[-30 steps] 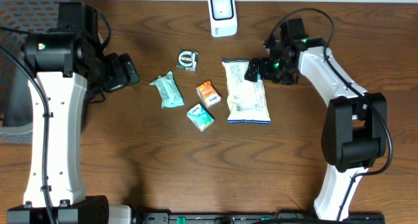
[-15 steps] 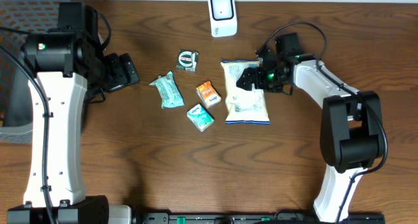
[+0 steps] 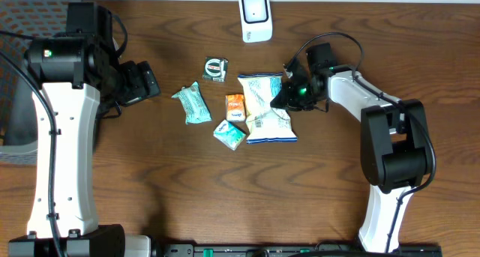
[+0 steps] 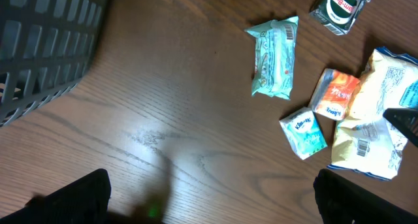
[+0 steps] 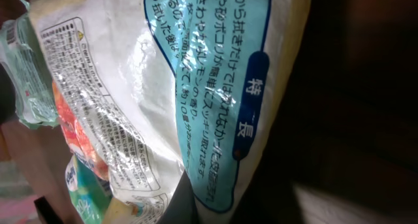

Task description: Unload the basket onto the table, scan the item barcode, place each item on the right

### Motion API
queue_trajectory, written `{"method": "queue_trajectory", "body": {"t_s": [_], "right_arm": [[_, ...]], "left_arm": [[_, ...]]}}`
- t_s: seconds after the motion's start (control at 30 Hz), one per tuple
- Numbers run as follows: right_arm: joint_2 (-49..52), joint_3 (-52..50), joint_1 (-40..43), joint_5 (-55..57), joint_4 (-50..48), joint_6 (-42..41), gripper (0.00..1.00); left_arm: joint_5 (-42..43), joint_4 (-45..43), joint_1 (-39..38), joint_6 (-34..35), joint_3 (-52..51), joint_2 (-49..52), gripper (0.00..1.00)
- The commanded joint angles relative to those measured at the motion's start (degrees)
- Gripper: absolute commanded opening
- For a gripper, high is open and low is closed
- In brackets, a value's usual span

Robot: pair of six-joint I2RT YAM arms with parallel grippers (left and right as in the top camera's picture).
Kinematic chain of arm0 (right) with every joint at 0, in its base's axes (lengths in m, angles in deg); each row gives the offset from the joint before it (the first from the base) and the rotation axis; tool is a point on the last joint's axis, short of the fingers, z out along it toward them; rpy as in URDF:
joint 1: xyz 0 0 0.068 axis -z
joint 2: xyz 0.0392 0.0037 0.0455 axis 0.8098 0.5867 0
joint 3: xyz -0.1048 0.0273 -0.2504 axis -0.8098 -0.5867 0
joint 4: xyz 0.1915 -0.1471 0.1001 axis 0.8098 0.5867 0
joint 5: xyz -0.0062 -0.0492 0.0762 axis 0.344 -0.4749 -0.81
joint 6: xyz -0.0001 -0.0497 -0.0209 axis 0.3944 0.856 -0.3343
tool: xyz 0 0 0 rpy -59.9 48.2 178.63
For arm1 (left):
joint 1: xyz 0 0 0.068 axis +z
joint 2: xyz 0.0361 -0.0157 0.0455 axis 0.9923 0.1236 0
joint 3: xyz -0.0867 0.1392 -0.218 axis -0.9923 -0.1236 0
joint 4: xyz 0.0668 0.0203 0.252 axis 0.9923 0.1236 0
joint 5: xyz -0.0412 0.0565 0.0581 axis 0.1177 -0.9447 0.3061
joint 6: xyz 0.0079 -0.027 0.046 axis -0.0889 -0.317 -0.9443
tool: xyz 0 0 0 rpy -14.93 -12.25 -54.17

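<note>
Item 1, bag of cleaning wipes: on the worktop, pinched at its side edge by your right fingers (image 3: 287, 97), which are closed on it; its long axis runs across the fingers' reach, one end toward the scanner (image 3: 255, 17), the blue-trimmed end opposite, with the printed back and barcode (image 4: 364, 145) facing up. Item 2, loose goods on the bag's side away from those fingers: orange packet (image 3: 236, 106) touching it, small tissue pack (image 3: 230, 135), teal packet (image 3: 193, 103), dark-green box (image 3: 216, 68). Item 3, your left fingers (image 4: 72, 198): spread wide, gripping nothing, well apart from the goods.
</note>
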Motion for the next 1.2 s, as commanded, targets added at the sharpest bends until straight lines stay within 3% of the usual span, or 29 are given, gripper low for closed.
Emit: {"method": "queue_trajectory", "body": {"t_s": [0.0, 0.27, 0.47, 0.73, 1.17], "right_arm": [[-5.9, -1.1, 2.4, 0.0, -0.1, -1.6, 0.01], [-23.4, -1.1, 5.1, -0.3, -3.2, -3.9, 0.01], [-30.6, -1.1, 4.9, -2.9, -6.5, -6.8, 0.01], [-33.8, -1.1, 2.5, -4.1, -13.9, -8.8, 0.01], [-33.8, -1.1, 0.0, -1.1, -9.7, -9.1, 0.01]], "left_arm": [[-0.1, 0.2, 0.1, 0.7, -0.3, 0.1, 0.98], [-0.1, 0.2, 0.1, 0.7, -0.3, 0.1, 0.98], [-0.1, 0.2, 0.1, 0.7, -0.3, 0.1, 0.98], [-0.1, 0.2, 0.1, 0.7, -0.3, 0.1, 0.98], [-0.1, 0.2, 0.1, 0.7, -0.3, 0.1, 0.98]]}}
